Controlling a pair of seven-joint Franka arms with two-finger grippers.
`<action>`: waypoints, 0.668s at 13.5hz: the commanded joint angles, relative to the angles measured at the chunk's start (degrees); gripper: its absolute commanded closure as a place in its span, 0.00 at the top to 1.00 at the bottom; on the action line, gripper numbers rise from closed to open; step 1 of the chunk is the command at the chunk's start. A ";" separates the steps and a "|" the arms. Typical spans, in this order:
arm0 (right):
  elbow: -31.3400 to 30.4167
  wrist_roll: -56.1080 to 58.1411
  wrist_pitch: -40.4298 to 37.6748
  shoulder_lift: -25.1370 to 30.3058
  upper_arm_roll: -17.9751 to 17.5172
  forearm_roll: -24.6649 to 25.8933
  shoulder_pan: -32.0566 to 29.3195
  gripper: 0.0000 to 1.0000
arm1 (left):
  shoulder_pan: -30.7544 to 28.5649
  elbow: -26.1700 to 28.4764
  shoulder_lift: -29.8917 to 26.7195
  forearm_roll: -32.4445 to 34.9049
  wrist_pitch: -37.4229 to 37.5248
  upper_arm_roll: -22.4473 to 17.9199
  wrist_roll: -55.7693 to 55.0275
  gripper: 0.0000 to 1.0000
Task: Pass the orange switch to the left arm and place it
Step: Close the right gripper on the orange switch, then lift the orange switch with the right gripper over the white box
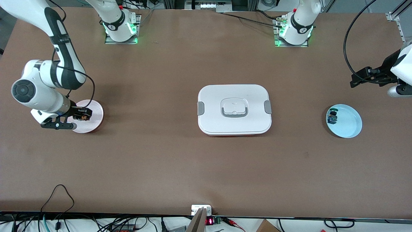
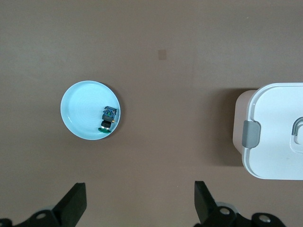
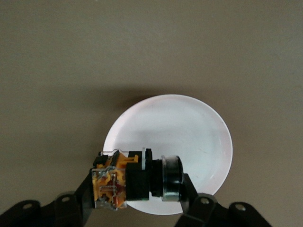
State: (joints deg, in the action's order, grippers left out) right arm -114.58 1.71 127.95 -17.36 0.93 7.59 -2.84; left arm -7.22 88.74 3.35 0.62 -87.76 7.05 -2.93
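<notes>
Right wrist view: gripped the switch point(image 3: 113, 182) crosswise in the right claw point(image 3: 140, 187), clenched tight, black body and orange end pinched between the fingers. Hung directly over the pink plate point(image 3: 189, 137), at its rim. Seemed lifted clear of the plate, though a last touch could not be ruled out. Probably grasped end to end so that neither end stuck out free for a second grip at the handover.

Front view: placed the same right claw point(image 1: 82, 117) and switch point(image 1: 84, 118) over the pink plate point(image 1: 93, 111) at the right arm's end of the table point(image 1: 161, 167). Left the box point(image 1: 215, 96) squarely between the two claws, well apart from each. Judged as the obstacle on the straight line across, so called for a raised or curved carry, not a low sweep.

Held the left claw point(image 1: 355, 80) up over bare table at the left arm's end, released, fingers spread wide, waiting. Looked ready as the receiving side.

Left wrist view: confirmed the left claw point(image 2: 139, 205) with nothing between its fingers. Showed the blue plate point(image 2: 80, 113) below and ahead of it, well short of the box point(image 2: 279, 208). Found a small blue-and-green part point(image 2: 108, 118) lying at that plate's edge, untouched and not the thing to move. Read the blue plate point(image 1: 349, 124), with that part point(image 1: 332, 117) in it, as the likely drop-off, near the left claw.

Reckoned early in the task: pickup made, crossing and handover not yet done.
</notes>
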 commanded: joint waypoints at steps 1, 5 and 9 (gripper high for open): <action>3.03 9.32 -3.74 2.67 -2.07 0.15 -0.50 0.29 | 0.28 -1.73 0.60 2.01 1.09 0.24 0.12 1.00; 6.03 13.66 -9.11 5.84 -7.86 -4.85 -0.41 0.20 | 0.28 -1.73 0.60 2.01 1.09 0.24 0.12 1.00; 5.86 18.05 -9.21 9.53 -10.42 -6.44 2.13 0.01 | 0.01 -1.73 0.60 1.84 1.09 0.16 0.20 1.00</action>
State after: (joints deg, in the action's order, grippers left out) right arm -108.46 16.02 119.81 -10.15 -9.05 2.91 -1.83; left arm -7.25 88.74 3.35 0.62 -87.76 7.06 -2.93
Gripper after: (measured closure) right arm 0.269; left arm 0.000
